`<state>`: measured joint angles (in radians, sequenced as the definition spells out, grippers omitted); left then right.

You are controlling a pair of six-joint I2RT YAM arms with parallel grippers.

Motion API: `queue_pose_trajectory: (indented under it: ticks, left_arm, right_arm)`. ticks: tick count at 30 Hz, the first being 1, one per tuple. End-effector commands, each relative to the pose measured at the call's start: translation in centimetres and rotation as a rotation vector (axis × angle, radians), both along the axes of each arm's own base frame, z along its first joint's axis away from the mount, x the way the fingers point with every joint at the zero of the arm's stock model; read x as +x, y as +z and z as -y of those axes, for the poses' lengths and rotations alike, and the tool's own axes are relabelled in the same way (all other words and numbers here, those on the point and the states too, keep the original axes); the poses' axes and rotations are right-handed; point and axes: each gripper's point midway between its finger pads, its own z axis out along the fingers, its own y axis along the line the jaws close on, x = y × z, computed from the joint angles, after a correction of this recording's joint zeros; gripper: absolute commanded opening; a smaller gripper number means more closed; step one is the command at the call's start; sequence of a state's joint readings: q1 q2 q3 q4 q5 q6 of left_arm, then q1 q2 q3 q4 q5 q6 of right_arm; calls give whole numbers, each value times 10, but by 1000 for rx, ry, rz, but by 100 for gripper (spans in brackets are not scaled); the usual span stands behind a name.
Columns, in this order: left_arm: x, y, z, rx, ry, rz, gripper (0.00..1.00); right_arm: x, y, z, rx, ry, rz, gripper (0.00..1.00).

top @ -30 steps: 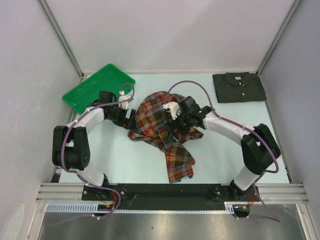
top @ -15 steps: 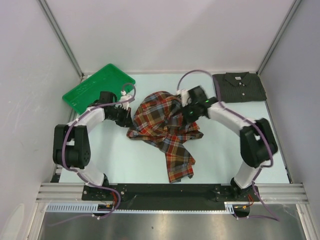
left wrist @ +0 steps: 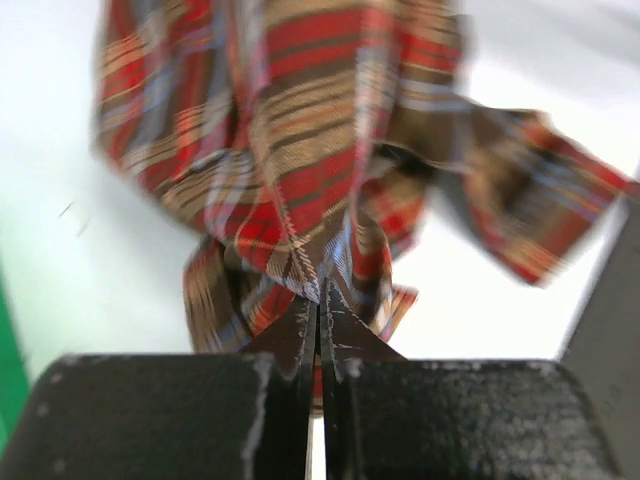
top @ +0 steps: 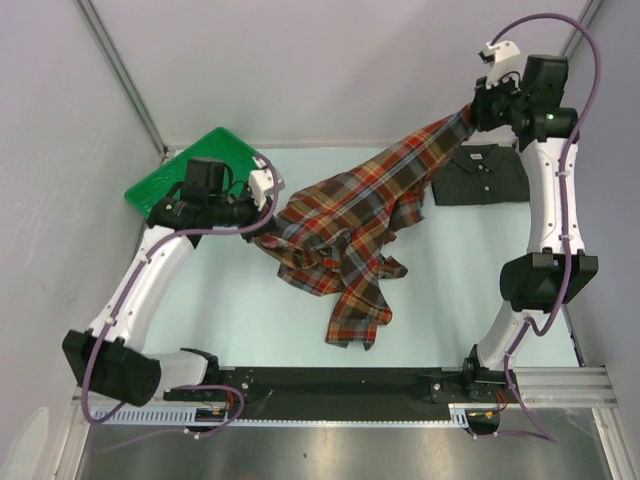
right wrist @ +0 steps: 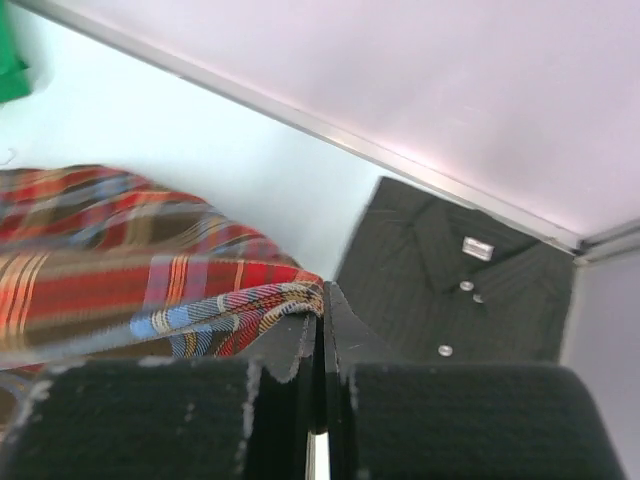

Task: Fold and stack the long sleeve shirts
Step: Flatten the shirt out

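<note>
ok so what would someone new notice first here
The plaid shirt stands out first, stretched in a band across the middle of the table with a loose end trailing towards the near edge. The left gripper is shut on it beside the green tray at far left. The right gripper is shut on the other end, raised high near the folded dark grey shirt in the far right corner.

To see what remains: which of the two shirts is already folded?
The dark grey shirt, lying flat at the far right; the plaid shirt is held up, crumpled.

Plaid shirt (top: 350,215) hangs stretched between corners; charcoal shirt (top: 485,180) lies folded.
</note>
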<state>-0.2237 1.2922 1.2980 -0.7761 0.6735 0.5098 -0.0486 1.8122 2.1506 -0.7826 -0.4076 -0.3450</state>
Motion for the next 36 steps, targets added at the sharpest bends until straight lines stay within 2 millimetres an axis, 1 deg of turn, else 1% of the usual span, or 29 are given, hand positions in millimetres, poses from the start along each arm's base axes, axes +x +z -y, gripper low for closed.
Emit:
queue_pose_trajectory:
  ticks: [1,3,4,6,7,9,10,11,12,13,15,16,17,18,20,21,23,24,25,26,27,28,29,30,32,33,34,35,36]
  left_arm:
    - [-38,29,6,22,-71,62,0]
    - [-37,44,3,18,-40,90,0]
    - [-34,55,2,15,-27,117,0]
    - [-25,68,-2,13,25,140,0]
    - [-17,85,-8,9,64,179,0]
    - [-5,93,-15,-1,120,171,0]
    - [0,109,-20,-16,145,194,0]
    - [-1,111,-19,-30,150,160,0]
    - [-3,113,-15,-47,132,139,0]
    - [-18,130,0,-117,41,135,0]
    - [-42,147,23,-196,-48,125,0]
    - [-53,156,35,-224,-94,133,0]
    - [-64,164,48,-247,-149,145,0]
    - [-86,174,68,-264,-245,164,0]
    - [-100,204,86,-313,-306,245,0]
    - [-119,224,98,-352,-372,286,0]
    - [-120,241,116,-373,-391,342,0]
    - [-138,260,127,-404,-447,382,0]
    - [-135,258,144,-406,-468,371,0]
    - [-139,262,152,-416,-483,373,0]
    - [-154,268,166,-438,-537,369,0]
    - [-158,267,176,-444,-562,363,0]
    - [-163,256,192,-435,-598,329,0]
    - [-162,237,201,-409,-604,284,0]
    - [-155,211,209,-393,-582,223,0]
    - [-141,161,213,-316,-528,149,0]
    - [-133,150,216,-336,-492,133,0]
    - [-117,130,209,-330,-435,90,0]
    - [-113,84,202,-292,-393,-5,0]
  right_arm:
    - [0,-16,16,-5,10,-73,0]
    - [0,-12,10,21,19,-56,0]
    - [0,-19,7,33,23,-70,0]
    - [2,-13,-12,43,60,-46,0]
    - [0,-9,-19,49,72,-39,0]
    - [-2,3,-35,55,105,-7,0]
    - [-3,13,-36,58,102,21,0]
    - [-2,13,-36,61,96,25,0]
    - [-5,14,-55,66,128,30,0]
    - [-3,14,-62,72,142,35,0]
    - [1,12,-78,78,151,37,0]
    - [1,14,-103,88,188,46,0]
    - [4,10,-115,110,192,33,0]
    - [4,17,-128,126,208,52,0]
    - [6,29,-161,179,251,90,0]
    - [5,46,-169,204,264,129,0]
    - [4,70,-196,281,316,183,0]
    - [2,97,-205,308,343,262,0]
    - [-7,109,-225,327,384,289,0]
    - [-7,111,-239,340,410,298,0]
    - [-14,119,-253,364,443,311,0]
    - [-22,134,-264,389,475,351,0]
    - [-37,134,-290,403,539,349,0]
    - [-43,132,-302,427,566,328,0]
    - [-58,105,-324,414,641,249,8]
    - [-63,88,-323,368,656,206,13]
    - [-60,52,-321,326,645,122,30]
    - [-60,32,-313,281,640,81,43]
    - [-57,2,-288,225,594,-19,53]
